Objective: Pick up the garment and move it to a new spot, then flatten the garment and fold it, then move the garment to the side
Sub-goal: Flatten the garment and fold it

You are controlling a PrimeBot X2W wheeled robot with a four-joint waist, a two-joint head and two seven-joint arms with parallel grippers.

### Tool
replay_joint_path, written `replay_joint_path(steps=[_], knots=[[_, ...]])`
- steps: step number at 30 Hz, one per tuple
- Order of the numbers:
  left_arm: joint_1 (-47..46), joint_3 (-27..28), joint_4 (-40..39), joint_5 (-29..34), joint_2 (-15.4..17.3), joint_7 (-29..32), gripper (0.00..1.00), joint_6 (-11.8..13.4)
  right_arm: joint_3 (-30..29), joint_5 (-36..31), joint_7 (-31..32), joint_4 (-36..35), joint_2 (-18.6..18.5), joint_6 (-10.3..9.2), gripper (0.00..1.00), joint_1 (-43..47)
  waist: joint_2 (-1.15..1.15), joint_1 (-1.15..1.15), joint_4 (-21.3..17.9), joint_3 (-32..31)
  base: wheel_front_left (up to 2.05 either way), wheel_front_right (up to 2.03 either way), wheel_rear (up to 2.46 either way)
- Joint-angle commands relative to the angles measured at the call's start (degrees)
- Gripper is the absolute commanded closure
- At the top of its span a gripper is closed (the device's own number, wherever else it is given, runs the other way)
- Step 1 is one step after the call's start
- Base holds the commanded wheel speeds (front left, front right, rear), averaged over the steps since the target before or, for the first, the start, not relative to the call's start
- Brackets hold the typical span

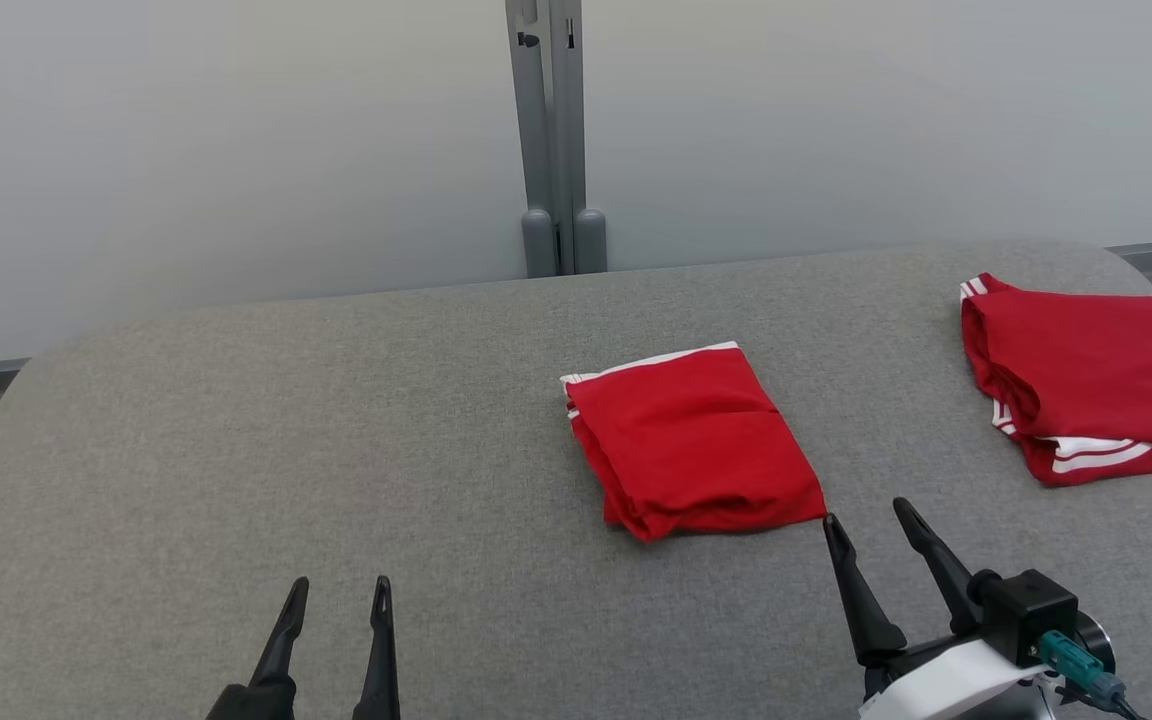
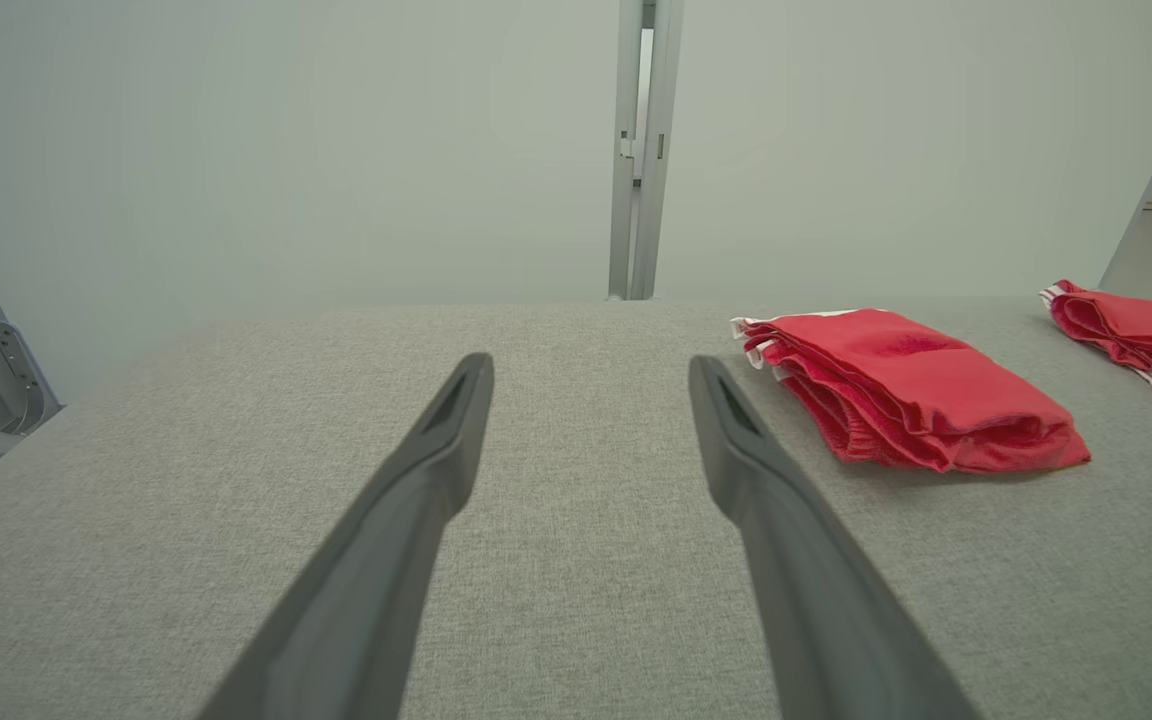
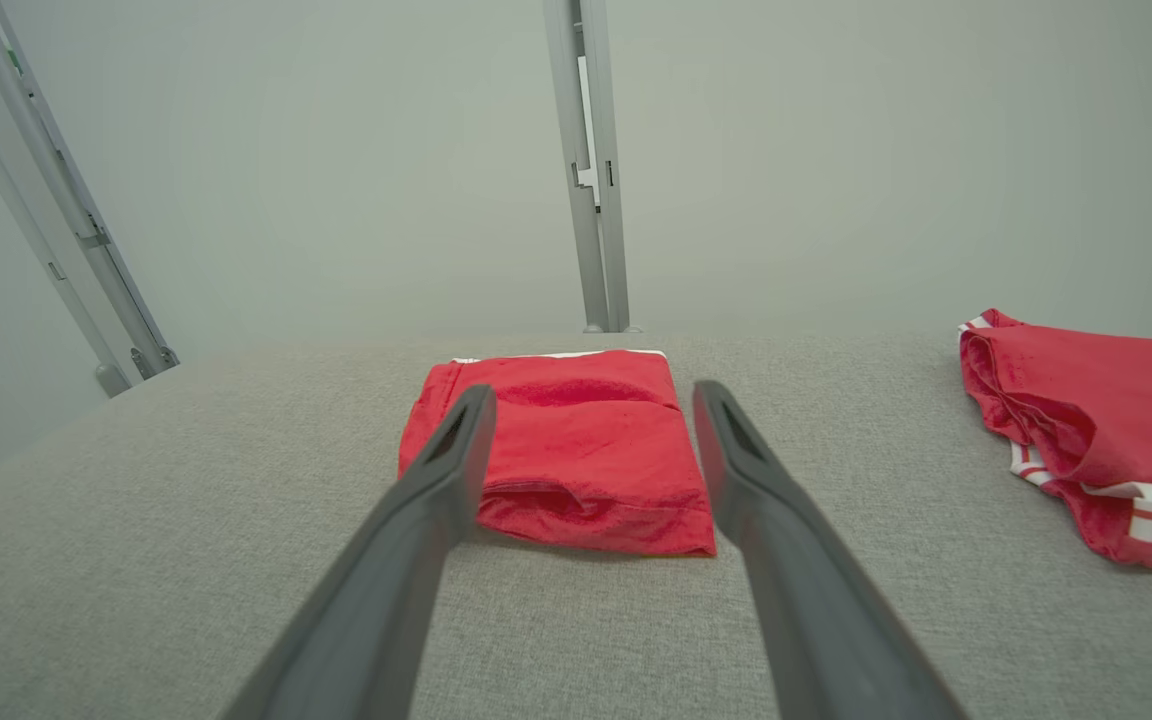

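- Jaws apart and empty: left gripper [image 1: 341, 582], right gripper [image 1: 865, 511].
- Pinching only the top layer of the garment [image 1: 691, 440] would likely undo the fold.
- Moving it right risks disturbing the second garment [image 1: 1086, 380].

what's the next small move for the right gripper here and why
Probably ease the right gripper forward and down to the near edge of the folded red garment with white trim. Its jaws stand open and empty just short of it, and it already lies folded on the grey fabric table, so moving it aside seems left.
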Motion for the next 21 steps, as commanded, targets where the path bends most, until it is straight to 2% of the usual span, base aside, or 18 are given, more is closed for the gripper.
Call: replay_joint_path(steps=[1,21], knots=[[-0.02,0.15,0.19,0.65,0.01,-0.17,0.0,-0.04,0.13,-0.38,-0.14,0.15,0.04,-0.08,0.0,0.54,0.0,0.0,0.05,0.04,0.0,0.0,0.0],[-1.32,0.34,0.37,1.03,0.0,-0.17,0.0,0.02,-1.32,-1.92,-0.14,0.48,0.65,-0.08,0.0,0.42,0.0,0.0,0.6,0.65,0.0,0.0,0.0]])
